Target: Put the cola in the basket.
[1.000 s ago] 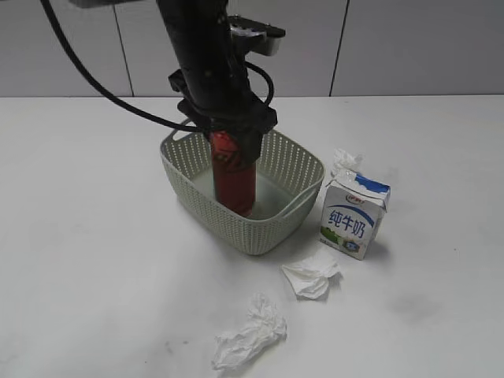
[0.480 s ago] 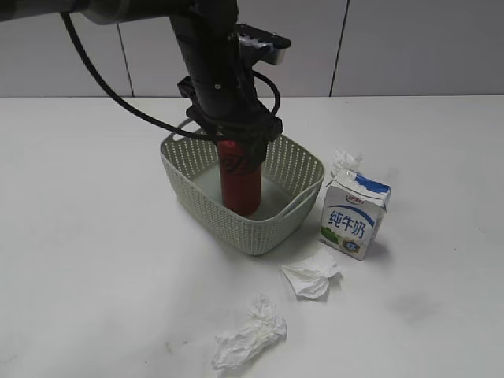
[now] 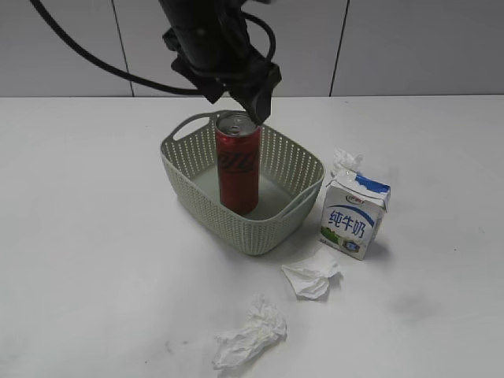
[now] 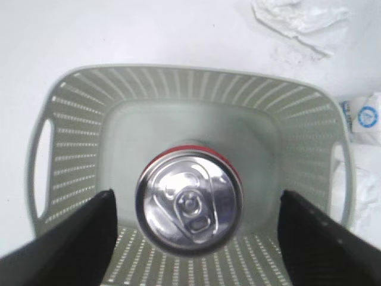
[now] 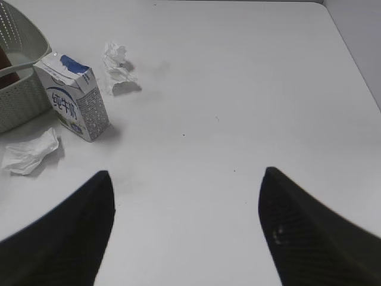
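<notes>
The cola [image 3: 238, 167], a tall red can with a silver top, stands upright inside the pale green basket [image 3: 277, 229]. My left gripper [image 3: 240, 104] hangs open just above the can top, not touching it. In the left wrist view I look straight down on the can's top [image 4: 189, 204] in the basket [image 4: 77, 107], with a black finger [image 4: 83, 238] on each side and a gap to the can on both. My right gripper [image 5: 186, 205] is open and empty over bare table; it does not show in the exterior view.
A white-and-blue milk carton [image 3: 353, 216] stands right of the basket. Crumpled tissues [image 3: 344, 161] lie in front [image 3: 312, 276], nearer the front edge [image 3: 248, 335] and behind the carton. The right wrist view shows the carton [image 5: 74, 98] and the basket's corner [image 5: 21, 65].
My left gripper has opened, let go of the cola and risen above it. The can now stands free in the basket.
</notes>
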